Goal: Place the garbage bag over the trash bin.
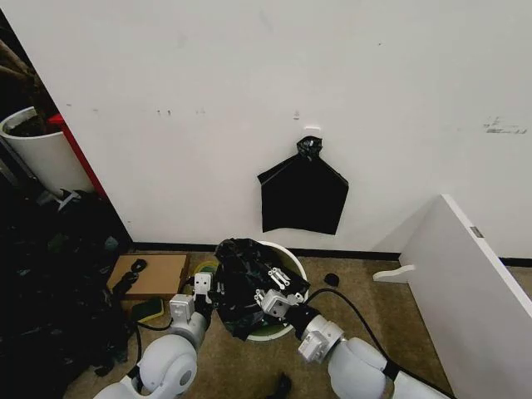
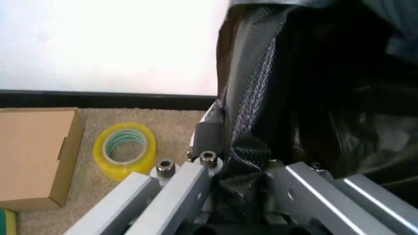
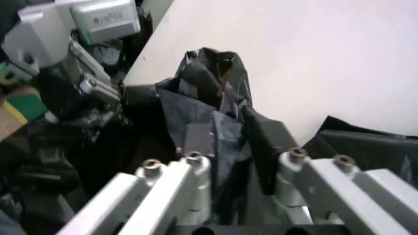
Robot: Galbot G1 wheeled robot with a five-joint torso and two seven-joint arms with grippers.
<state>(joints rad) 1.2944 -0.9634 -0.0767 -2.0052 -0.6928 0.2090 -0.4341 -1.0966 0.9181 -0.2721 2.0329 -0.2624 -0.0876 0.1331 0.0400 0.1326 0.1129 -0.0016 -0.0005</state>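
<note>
The garbage bag (image 1: 247,284) bunches over the trash bin (image 1: 283,332) on the floor. Left hand (image 1: 205,291) pinches its film and right hand (image 1: 278,289) is closing on it; uneven pulling could tear or slip it.

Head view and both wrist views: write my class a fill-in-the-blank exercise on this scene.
1. The left gripper is shut, and the right gripper is closing, on the thin, crinkly black plastic ____.
2. The left gripper holds it above the round ____ plastic trash bin.
3. The yellow tape roll lies on the carpet beside the brown cardboard ____.

Missing words: garbage bag; white; box.
</note>
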